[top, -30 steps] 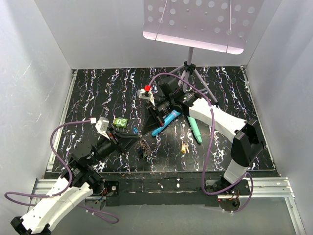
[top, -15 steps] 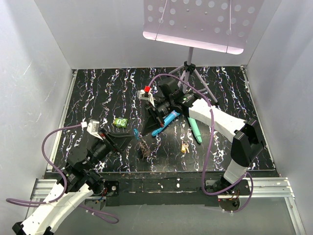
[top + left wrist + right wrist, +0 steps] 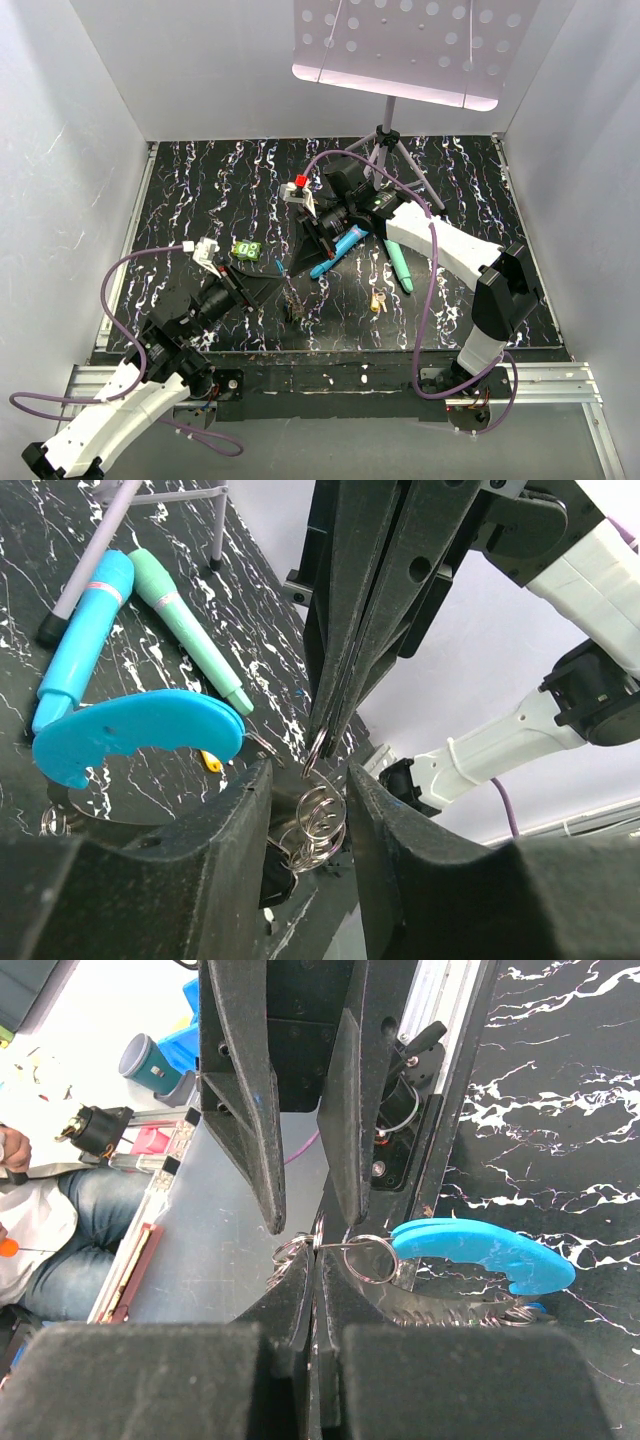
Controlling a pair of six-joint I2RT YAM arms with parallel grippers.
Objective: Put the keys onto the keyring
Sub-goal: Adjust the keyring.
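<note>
no legible text, labels or numbers

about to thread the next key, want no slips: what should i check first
1. right claw shut on small ring: ok
2. left claw open, tips either side of the rings: ok
3. keyring blue part close to both claws: ok
4. a key in the left claw: cannot tell
5. yellow key on the keyring: not ok, it lies loose on the table

White veins streak the black table [image 3: 200,180]; the keyring [image 3: 140,735] curve is blue.
</note>
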